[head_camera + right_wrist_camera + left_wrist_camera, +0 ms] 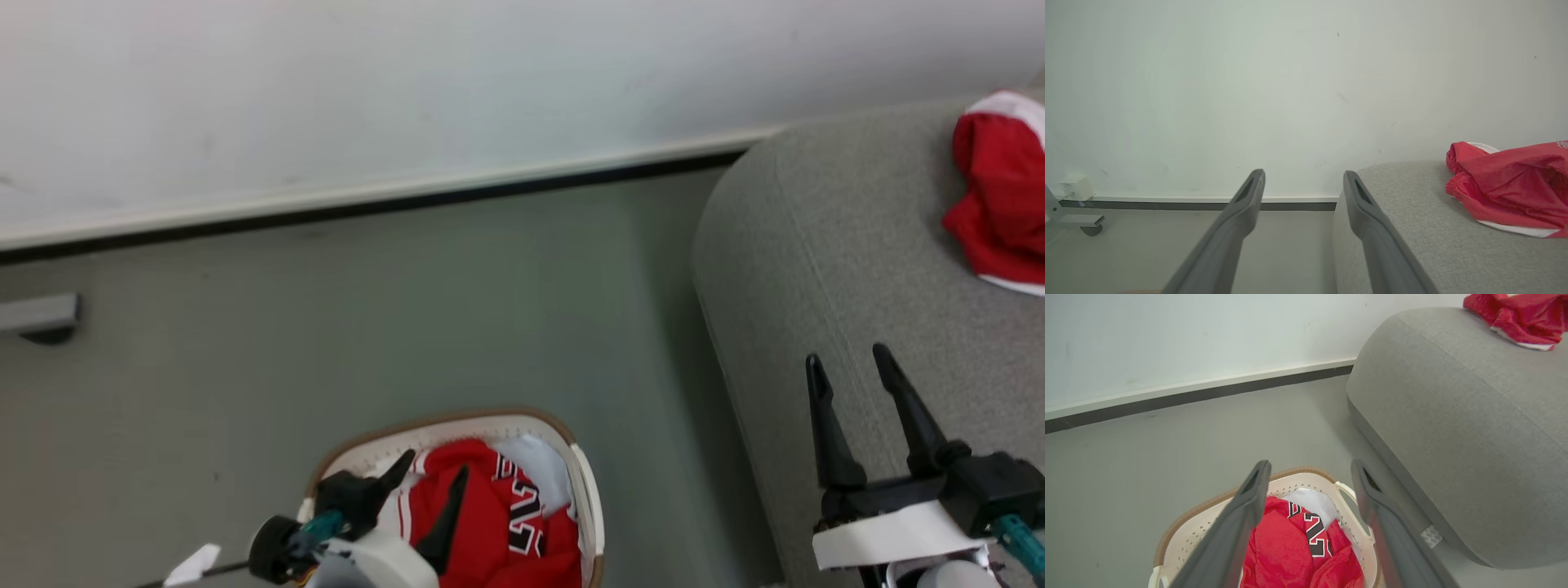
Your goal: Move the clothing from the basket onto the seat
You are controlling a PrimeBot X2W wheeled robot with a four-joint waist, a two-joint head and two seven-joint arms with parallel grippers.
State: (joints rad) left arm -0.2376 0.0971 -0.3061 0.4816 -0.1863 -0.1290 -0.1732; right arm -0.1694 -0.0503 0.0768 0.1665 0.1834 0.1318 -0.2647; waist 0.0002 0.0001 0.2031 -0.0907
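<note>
The cream basket (584, 482) (1196, 526) with a brown rim stands on the floor at the bottom of the head view. In it lies red clothing (490, 523) (1286, 555) with black-and-white lettering. My left gripper (433, 469) (1310, 469) hovers open above that clothing, nothing between its fingers. The grey seat (816, 245) (1453, 416) (1412, 228) fills the right side. On it rests another red garment (1000, 196) (1523, 316) (1511, 188) with white trim. My right gripper (849, 359) (1303, 176) is open and empty over the seat's near left part.
A white wall with a pale baseboard and dark strip (367, 204) runs behind the grey floor (326, 327). A grey furniture foot (41, 318) (1086, 222) sits at far left by the wall. A small white patterned strip sticks out from under the seat onto the floor.
</note>
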